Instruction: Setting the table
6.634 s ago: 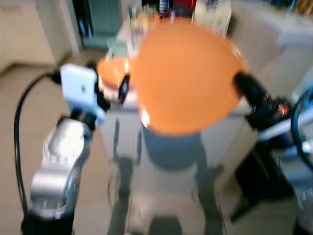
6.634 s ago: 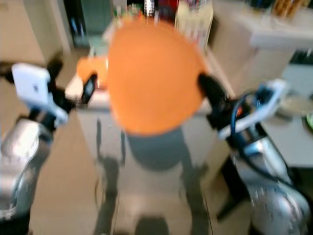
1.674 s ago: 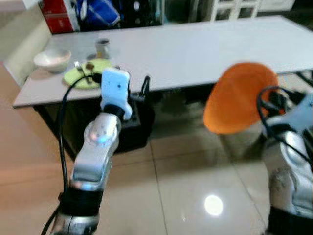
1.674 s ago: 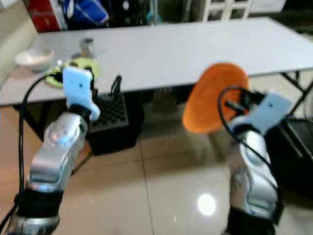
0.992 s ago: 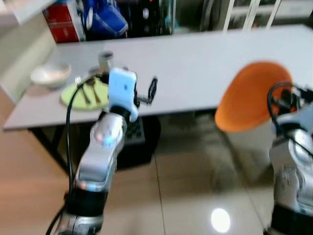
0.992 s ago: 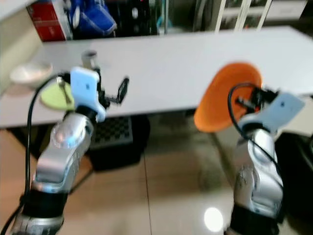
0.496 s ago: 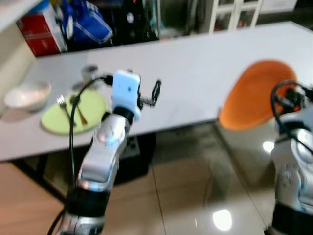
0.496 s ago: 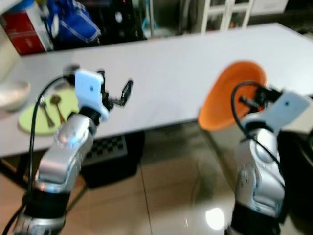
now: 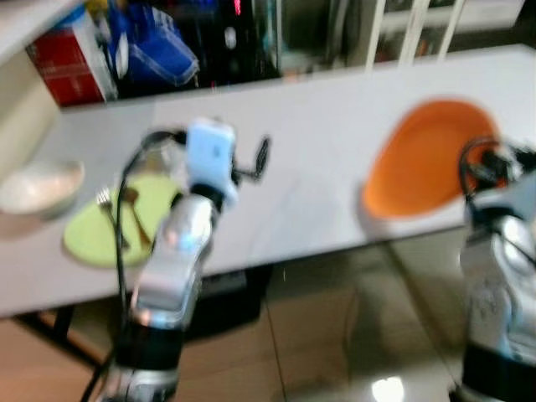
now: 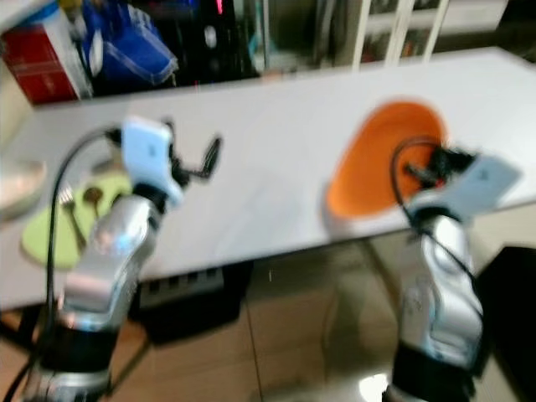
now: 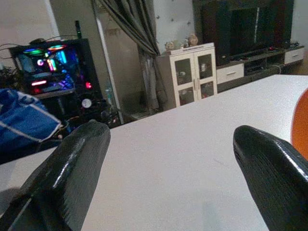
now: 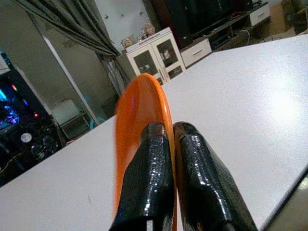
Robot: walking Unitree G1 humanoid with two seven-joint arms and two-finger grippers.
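Note:
An orange plate (image 9: 423, 159) hangs tilted over the right part of the long white table (image 9: 318, 126), held by its rim. My right gripper (image 12: 166, 159) is shut on the plate's edge (image 12: 139, 144). Over the table's left half, near its front edge, my left gripper (image 9: 251, 163) stands open with nothing between its two black fingers (image 11: 72, 163). At the table's left end lies a green plate (image 9: 109, 226) with a fork and a spoon on it, and a white bowl (image 9: 38, 186) sits beside it.
A small cup (image 9: 163, 142) stands behind the green plate. Beyond the table are a red box (image 9: 71, 63), a blue bag (image 9: 151, 54) and white cabinets (image 11: 192, 72). A dark crate (image 10: 184, 293) sits under the table on the shiny tiled floor.
The camera has come closer to the table. The orange plate in my right gripper is now over the tabletop instead of in front of its edge. My left gripper stays open.

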